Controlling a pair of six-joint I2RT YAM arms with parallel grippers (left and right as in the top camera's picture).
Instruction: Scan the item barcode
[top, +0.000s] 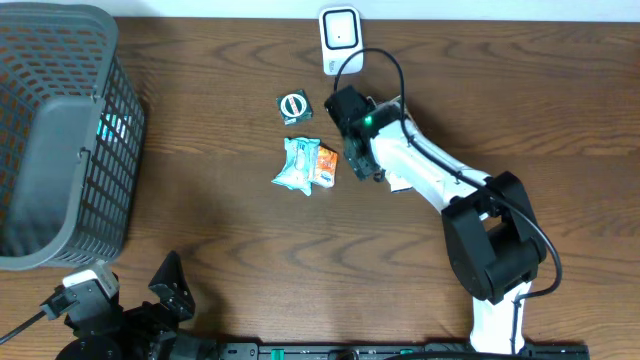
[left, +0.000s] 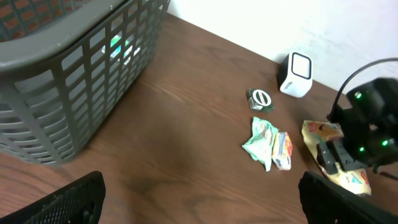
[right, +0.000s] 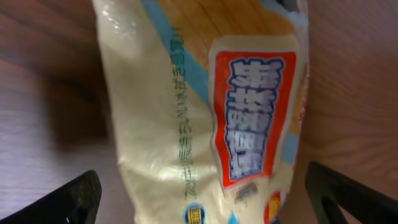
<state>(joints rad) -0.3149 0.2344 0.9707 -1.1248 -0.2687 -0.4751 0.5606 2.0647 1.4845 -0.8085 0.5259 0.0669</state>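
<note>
The item, a cream snack packet (right: 186, 112) with a red label, lies flat on the table and fills the right wrist view. My right gripper (right: 205, 208) hangs open just above it, one finger on each side, not touching. From overhead the right gripper (top: 364, 160) hides most of the packet (top: 398, 184). The white barcode scanner (top: 340, 35) stands at the table's back edge, behind the gripper. My left gripper (left: 199, 208) is open over bare wood at the front left, far from the packet (left: 320, 132).
A grey mesh basket (top: 60, 130) holding something teal fills the left end. A square green-and-white item (top: 294, 106), a teal packet (top: 298, 163) and an orange packet (top: 326, 165) lie left of the right gripper. The right arm's base (top: 495, 255) stands front right.
</note>
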